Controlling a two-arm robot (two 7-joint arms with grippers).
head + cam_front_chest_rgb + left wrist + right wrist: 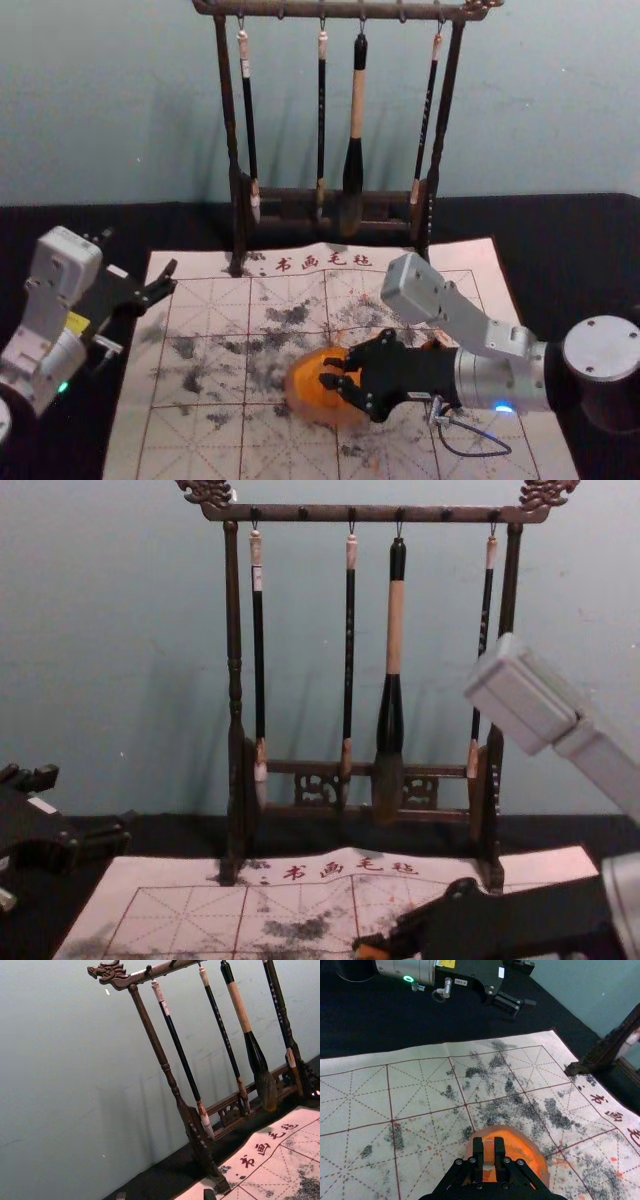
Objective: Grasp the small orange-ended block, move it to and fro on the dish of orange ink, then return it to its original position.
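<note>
Right wrist view: right gripper (pixel 489 1144) pinches block (pixel 488 1149) over ink dish (pixel 543 1166); we guess light, stiff, slippery where inked, so grip high. Left gripper (pixel 138 253) sits open, left.

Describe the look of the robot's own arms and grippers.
The left arm and right arm are silver-grey, with rounded metal sections. The left carries a green light and yellow label; the right, a blue light and a looping dark cable. The left gripper and right gripper are black, with angular, jointed fingers.
</note>
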